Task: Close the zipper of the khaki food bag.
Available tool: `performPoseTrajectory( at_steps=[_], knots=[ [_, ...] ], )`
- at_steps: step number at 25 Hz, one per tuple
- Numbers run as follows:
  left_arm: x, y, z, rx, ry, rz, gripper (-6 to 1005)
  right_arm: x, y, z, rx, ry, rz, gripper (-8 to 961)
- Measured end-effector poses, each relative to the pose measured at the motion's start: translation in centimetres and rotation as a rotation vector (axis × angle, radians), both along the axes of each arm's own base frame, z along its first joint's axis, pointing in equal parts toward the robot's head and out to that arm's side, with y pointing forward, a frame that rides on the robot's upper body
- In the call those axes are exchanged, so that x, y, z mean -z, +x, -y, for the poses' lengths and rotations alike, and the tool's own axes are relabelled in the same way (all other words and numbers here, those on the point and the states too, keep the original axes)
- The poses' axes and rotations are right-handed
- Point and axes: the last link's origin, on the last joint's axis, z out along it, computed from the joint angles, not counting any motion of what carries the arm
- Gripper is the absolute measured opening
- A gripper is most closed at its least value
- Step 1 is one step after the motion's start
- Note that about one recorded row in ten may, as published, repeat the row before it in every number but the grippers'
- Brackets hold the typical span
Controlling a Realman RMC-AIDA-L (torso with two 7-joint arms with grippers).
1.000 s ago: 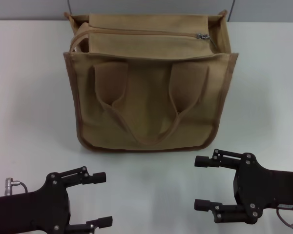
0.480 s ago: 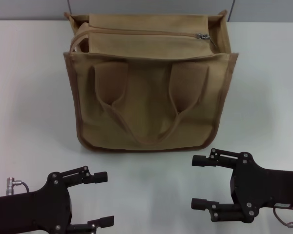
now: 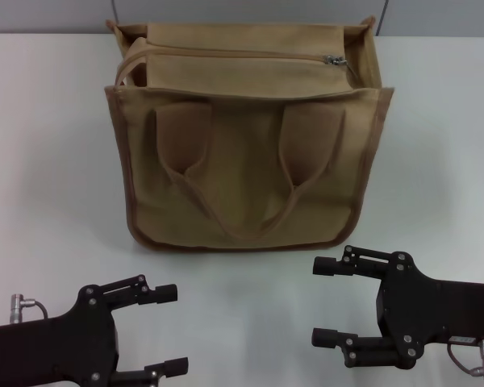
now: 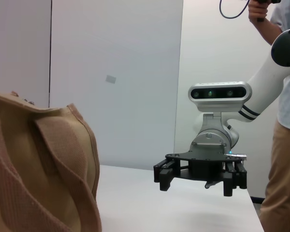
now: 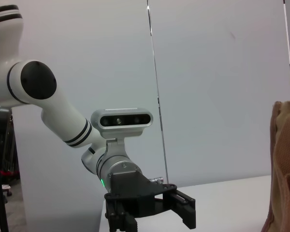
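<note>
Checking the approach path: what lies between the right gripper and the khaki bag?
Only bare white table in the head view: the open right gripper sits short of the bag, nothing between.

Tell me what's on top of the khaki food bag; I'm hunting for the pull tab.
On top of the khaki food bag runs the zipper, its silver pull tab sitting at the robot's right end. The bag's inside is covered by the top panel.

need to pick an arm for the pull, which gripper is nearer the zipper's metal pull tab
Right. The right gripper sits below the bag's right side, under the pull tab. The left gripper is farther left and lower.
</note>
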Motion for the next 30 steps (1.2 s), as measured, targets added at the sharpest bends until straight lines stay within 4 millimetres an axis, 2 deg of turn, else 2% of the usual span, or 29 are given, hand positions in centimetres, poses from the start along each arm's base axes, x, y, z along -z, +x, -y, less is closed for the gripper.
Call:
performPoseTrajectory(
  at_steps=[30],
  knots=[
    [0.23,-0.13,0.81,0.015,0.016,0.015,776,0.42,-0.11,0.4,0.016,-0.019,-0.018,768]
  ],
)
